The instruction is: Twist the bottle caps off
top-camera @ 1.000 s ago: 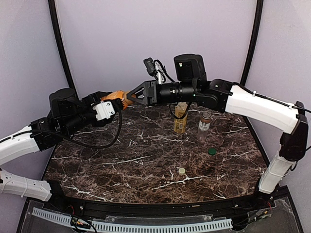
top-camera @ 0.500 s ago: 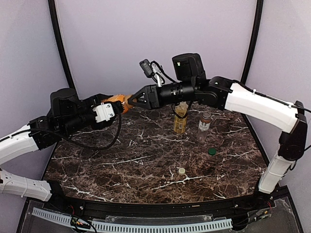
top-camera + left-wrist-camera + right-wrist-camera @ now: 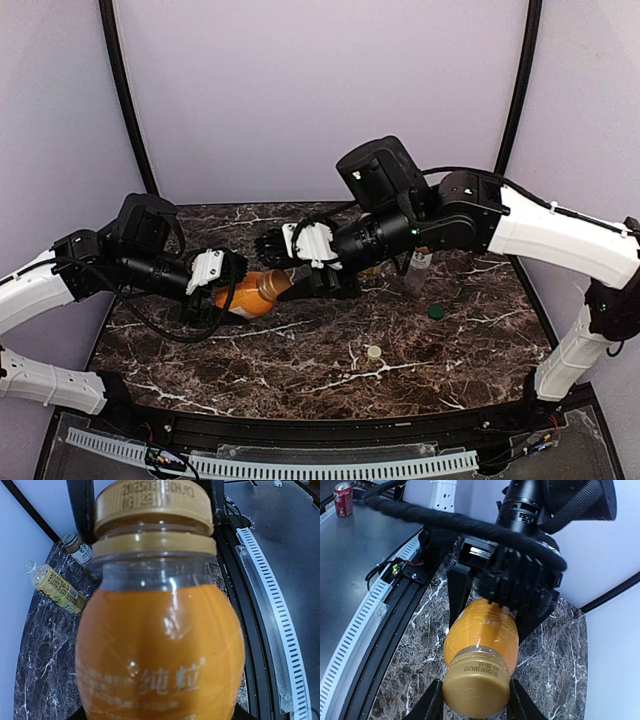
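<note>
mid-left of the top view, the left gripper (image 3: 222, 296) is clenched round the orange bottle (image 3: 245, 296), which looks full, heavy and slick. the right gripper (image 3: 476, 704) straddles its stiff golden tan cap (image 3: 476, 687), the place to grip; whether it is clamped i cannot tell.

We see an orange bottle (image 3: 245, 297) with a golden-tan cap (image 3: 476, 689) (dark stamped digits run along its side). The table (image 3: 300, 350) is dark brown marble veined in white. We note a dark green cap (image 3: 436, 311) and a cream cap (image 3: 374, 352). The yellow-labelled bottle (image 3: 55, 586) bears dark characters. The left arm (image 3: 40, 290) and right arm (image 3: 560, 225) are white and black.
</note>
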`<action>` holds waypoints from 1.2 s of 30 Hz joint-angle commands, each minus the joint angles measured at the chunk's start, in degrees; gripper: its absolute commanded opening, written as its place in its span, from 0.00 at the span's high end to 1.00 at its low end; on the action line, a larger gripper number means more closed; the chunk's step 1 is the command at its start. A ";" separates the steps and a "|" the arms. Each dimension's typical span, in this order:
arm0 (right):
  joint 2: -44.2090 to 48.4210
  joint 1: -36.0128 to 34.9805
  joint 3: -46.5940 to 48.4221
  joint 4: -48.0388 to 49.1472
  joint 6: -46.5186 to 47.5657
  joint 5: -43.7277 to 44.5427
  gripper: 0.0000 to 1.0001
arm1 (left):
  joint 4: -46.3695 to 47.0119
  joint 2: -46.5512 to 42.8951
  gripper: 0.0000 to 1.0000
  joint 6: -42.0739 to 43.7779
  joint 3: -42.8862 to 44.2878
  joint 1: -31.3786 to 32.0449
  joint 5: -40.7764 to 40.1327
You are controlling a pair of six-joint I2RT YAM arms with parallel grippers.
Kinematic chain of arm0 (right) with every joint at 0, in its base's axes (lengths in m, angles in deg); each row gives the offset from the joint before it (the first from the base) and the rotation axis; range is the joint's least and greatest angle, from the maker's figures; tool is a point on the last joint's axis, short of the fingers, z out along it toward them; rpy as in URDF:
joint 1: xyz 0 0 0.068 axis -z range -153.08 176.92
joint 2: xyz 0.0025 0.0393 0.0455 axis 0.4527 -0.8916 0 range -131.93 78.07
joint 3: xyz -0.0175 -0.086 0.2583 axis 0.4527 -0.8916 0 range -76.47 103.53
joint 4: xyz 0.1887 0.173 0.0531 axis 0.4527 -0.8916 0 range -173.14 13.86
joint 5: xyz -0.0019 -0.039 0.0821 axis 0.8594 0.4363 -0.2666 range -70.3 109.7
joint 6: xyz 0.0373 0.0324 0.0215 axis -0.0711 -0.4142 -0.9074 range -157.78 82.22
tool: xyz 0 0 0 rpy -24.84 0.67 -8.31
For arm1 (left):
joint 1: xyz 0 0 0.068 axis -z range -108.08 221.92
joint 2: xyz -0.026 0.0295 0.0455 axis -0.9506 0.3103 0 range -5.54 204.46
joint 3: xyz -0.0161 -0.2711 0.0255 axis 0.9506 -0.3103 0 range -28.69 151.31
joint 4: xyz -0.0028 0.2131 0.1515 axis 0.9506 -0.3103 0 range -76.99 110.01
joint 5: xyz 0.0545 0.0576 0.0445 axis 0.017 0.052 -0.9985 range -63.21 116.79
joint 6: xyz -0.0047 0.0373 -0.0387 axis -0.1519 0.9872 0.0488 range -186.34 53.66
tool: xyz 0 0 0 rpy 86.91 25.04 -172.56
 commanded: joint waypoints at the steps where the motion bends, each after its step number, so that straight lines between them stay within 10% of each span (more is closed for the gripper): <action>1: -2.30 -2.65 2.96 0.10 13.96 5.21 1.00 | 0.27 0.94 0.91 -3.42 2.36 0.86 8.92; 17: -3.39 -4.34 2.76 0.45 19.19 14.89 0.99 | 0.66 0.09 0.92 -2.72 2.06 0.86 6.52; 25: -2.85 -4.52 2.52 4.08 15.62 15.43 0.43 | 1.75 -0.54 0.94 -3.07 1.53 0.92 5.68; 36: 2.02 -3.74 -0.08 8.28 3.69 14.86 0.16 | 5.07 -1.50 0.96 -3.32 0.36 0.82 -0.93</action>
